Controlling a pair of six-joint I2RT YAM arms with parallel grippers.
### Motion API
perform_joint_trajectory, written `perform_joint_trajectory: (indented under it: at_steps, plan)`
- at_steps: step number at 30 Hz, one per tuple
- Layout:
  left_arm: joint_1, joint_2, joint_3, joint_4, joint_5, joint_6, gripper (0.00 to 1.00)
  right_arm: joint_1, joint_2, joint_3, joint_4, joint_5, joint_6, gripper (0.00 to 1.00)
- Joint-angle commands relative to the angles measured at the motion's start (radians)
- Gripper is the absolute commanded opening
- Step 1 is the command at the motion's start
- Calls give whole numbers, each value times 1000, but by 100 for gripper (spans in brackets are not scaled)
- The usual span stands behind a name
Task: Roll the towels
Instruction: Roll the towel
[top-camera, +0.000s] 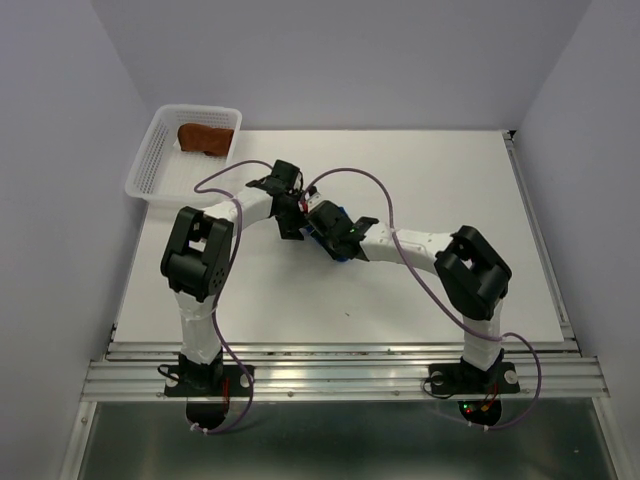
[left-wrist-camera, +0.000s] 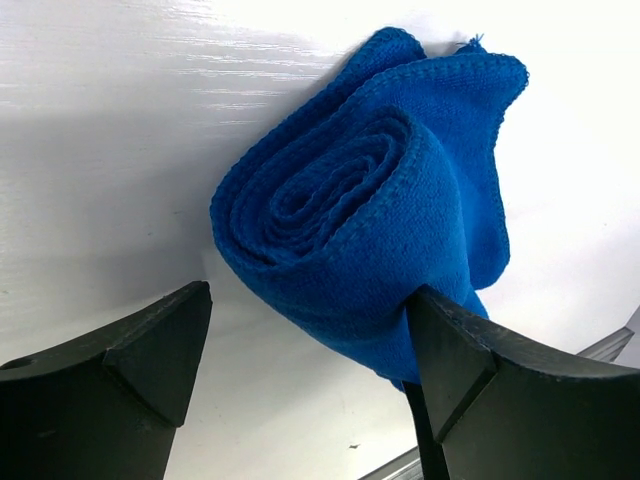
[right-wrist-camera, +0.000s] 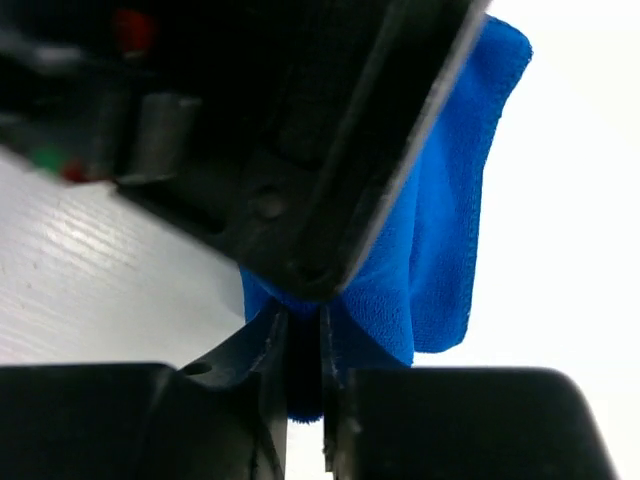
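**One side clamped, other side open**

On the right gripper (right-wrist-camera: 300, 345) the fingers (right-wrist-camera: 430, 420) are sitting almost together and pinching a fold of the blue towel (left-wrist-camera: 370, 200). Blue cloth is showing in the narrow slit between them and is bulging out above it. A blurred black housing (right-wrist-camera: 300, 150) is filling the upper left of that wrist view, right against the cloth.

On the left gripper (left-wrist-camera: 310, 293) the fingers (left-wrist-camera: 130, 370) are standing wide apart and gripping nothing. The finger on the right of that view is touching the towel's lower edge. The other one is sitting clear of it, with bare table between.

The blue towel is lying on the white table (top-camera: 450, 190), roughly mid-table. It is wound into a loose spiral whose open end is facing the left wrist camera. A loose flap is wrapping over the top and trailing off to the far side.

From above, both arms are reaching inward with their wrists meeting nose to nose over the towel. They are hiding most of it, and only a scrap of blue is showing.

The rust-brown towel (top-camera: 205, 138) is lying bunched in the white mesh basket (top-camera: 150, 170) at the table's far left corner, well apart from both grippers. I can't tell whether it is rolled.
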Motion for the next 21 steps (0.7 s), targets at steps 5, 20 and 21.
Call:
perform_joint_trajectory:
  at_steps: [5, 20, 21]
  plan:
    - [6, -141, -1, 35, -19, -17, 93, -28, -25, -12, -15, -101, 152, 6]
    - [45, -230, -59, 103, -50, -77, 99, -272, -69, -33, -20, -678, 235, 5]
    - [46, -229, -60, 107, -45, -78, 99, -298, -66, -32, -18, -704, 238, 5]
